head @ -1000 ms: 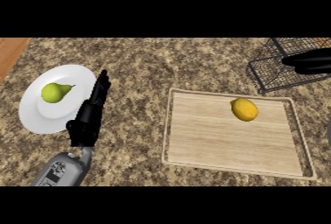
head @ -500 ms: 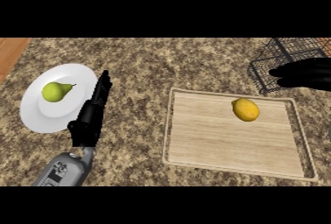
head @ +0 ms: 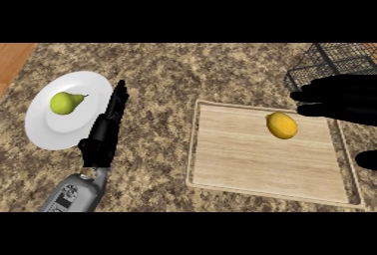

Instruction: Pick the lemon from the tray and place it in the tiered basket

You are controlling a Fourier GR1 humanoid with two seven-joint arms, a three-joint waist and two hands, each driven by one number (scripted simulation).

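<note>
1. Lemon [head: 281,125]: sits on the wooden tray [head: 236,164], in its far right part, yellow and whole, clear of the rim.
2. Right hand [head: 344,99]: hovers over the tray's far right corner, fingers straight and slightly apart, pointing left; holds nothing; fingertips just beside the lemon, up and to its right, with a small gap.
3. Tiered basket [head: 331,60]: stands at the far right of the counter [head: 191,74], black wire, just behind the right hand and beyond the tray.
4. Left hand [head: 109,124]: rests edge-on over the counter, fingers straight and together, pointing away; grips nothing; lies along the right rim of the white plate [head: 52,132].
5. Pear [head: 65,102]: lies on that plate, green, well apart from the tray.
</note>
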